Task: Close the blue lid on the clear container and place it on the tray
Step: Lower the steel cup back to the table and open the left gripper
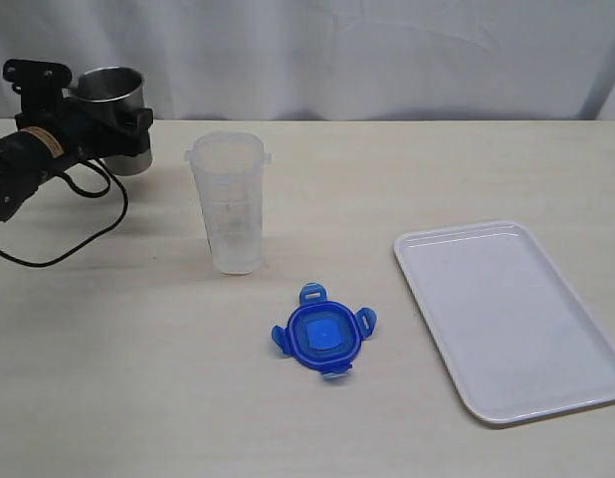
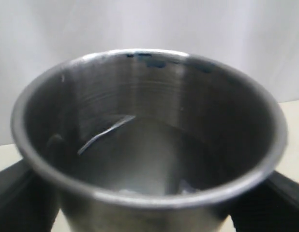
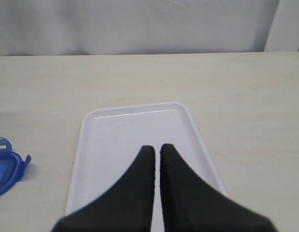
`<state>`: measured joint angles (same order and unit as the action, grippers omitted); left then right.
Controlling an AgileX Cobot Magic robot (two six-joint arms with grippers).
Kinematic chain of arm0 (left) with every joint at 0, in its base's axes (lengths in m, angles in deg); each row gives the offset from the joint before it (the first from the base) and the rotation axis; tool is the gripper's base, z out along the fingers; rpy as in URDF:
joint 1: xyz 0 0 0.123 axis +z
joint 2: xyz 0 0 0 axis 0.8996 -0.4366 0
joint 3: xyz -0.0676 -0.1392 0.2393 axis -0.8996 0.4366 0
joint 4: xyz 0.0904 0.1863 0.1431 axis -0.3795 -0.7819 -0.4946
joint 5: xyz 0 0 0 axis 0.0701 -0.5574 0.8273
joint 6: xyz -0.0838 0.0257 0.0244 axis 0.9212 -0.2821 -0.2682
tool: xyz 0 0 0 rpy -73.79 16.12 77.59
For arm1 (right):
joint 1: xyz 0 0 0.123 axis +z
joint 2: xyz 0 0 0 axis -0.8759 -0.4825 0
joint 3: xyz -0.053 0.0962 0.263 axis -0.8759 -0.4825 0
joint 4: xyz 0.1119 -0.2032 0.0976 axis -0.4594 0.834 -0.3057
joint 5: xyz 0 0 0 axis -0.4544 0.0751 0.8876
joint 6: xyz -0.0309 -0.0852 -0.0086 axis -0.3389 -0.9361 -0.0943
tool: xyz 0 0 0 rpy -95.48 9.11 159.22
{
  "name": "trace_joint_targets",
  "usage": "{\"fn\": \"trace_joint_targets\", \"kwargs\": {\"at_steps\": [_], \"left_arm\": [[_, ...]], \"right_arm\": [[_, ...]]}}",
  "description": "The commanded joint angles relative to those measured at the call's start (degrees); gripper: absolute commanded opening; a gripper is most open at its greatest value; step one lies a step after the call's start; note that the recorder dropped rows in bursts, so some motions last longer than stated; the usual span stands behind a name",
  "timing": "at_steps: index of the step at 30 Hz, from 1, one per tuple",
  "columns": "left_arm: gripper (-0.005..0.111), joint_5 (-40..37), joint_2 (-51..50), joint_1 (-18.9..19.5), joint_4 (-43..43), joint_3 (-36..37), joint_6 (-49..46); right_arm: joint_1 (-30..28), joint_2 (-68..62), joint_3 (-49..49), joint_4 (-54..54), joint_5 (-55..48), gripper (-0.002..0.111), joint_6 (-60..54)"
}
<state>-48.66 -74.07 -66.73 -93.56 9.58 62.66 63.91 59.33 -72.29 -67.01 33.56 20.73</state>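
Tray [image 1: 507, 319], white, lying flat on the right side of the desk [image 1: 138, 378]. Clear container [image 1: 228, 204] standing upright left of centre, mouth uncovered, well apart from the tray. Steel cup [image 1: 113, 90] upright at the far back left, clasped by the left gripper [image 1: 106, 119], black fingers [image 2: 19, 203] spread wide and pressed to either side of the cup wall. Blue lid [image 1: 322, 339] flat on the desk, nearer the camera than the container, between container and tray, touching neither. Right gripper [image 3: 154, 147] poised above the tray, fingertips closed together.
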Motion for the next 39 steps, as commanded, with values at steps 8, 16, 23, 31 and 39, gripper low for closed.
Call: {"fn": "trace_joint_targets", "kwargs": {"at_steps": [8,16,23,31,39], "left_arm": [[0.0,-1.6,-5.09,2.93,2.89,-10.7,-0.06],[0.0,-1.44,-9.76,6.92,-2.96,-10.7,0.08],[0.0,1.7,-11.71,6.9,-4.97,-10.7,0.38],[0.0,1.7,-11.71,6.9,-4.6,-10.7,1.89],[0.029,2.86,-11.71,6.9,-4.84,-10.7,3.61]], "right_arm": [[0.04,0.23,-0.07,-0.02,0.1,0.004,0.04],[0.04,0.23,-0.07,-0.02,0.1,0.004,0.04],[0.04,0.23,-0.07,-0.02,0.1,0.004,0.04],[0.04,0.23,-0.07,-0.02,0.1,0.004,0.04],[0.04,0.23,-0.07,-0.02,0.1,0.004,0.04]]}}
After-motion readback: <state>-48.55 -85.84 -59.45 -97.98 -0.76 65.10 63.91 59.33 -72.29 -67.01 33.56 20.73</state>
